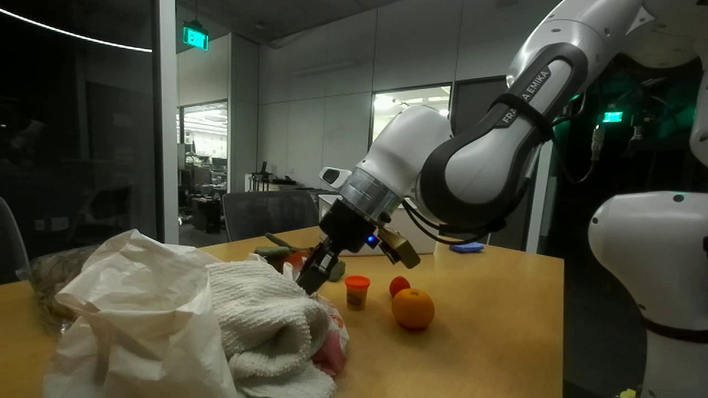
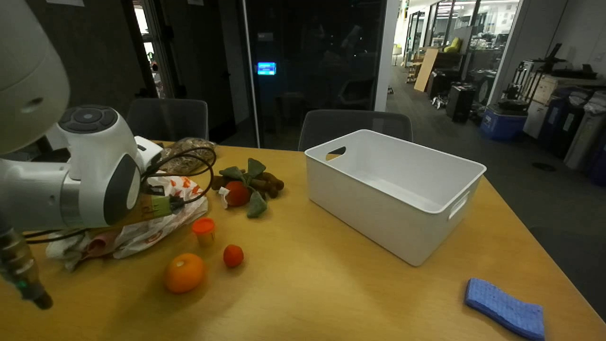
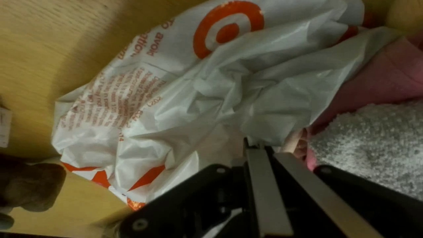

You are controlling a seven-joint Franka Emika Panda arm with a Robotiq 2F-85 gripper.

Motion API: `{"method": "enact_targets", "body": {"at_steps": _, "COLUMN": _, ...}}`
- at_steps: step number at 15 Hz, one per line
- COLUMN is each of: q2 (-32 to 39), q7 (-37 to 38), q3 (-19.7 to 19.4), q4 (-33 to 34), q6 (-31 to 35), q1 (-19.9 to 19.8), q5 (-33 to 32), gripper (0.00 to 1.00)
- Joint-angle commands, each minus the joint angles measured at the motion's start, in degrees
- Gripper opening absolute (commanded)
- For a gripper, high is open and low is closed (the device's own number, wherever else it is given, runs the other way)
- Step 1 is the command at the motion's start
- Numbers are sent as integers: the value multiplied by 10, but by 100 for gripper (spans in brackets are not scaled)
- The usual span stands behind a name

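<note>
Plastic bag [image 3: 198, 99] lies on the left of the table [image 2: 303, 293] in an exterior view, a fold clamped between the fingers of the gripper [image 3: 256, 143]. A pink item [image 3: 380, 76] and towel [image 3: 366, 142] crowd its near-left end; a lidded tub [image 2: 204, 232] and orange [image 2: 184, 273] stand right of it. Its long axis runs near left to far right.

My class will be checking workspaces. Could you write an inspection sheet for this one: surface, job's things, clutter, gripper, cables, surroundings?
Surface: wooden table.
Job's things: plastic bag, crumpled, with red print.
Clutter: pink cloth and white towel beside the bag; orange, tub with an orange lid, white bin, blue cloth.
Gripper: closed, at the bag's edge; whether it pinches plastic cannot be told.
Cables: black cables sagging below the arm.
Surroundings: chairs by the table; green exit sign.
</note>
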State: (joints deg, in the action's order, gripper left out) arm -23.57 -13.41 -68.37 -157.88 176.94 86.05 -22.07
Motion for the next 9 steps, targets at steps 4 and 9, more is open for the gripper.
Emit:
{"method": "enact_targets", "body": {"at_steps": 4, "q2": 58, "q7": -4, "q3": 117, "q4": 10, "q6": -6, "q1": -123, "q5": 46, "gripper": 7}}
{"method": "enact_targets", "body": {"at_steps": 9, "q2": 70, "q7": 92, "q3": 283, "q4": 47, "q6": -149, "q1": -301, "q5": -11, "gripper": 5}}
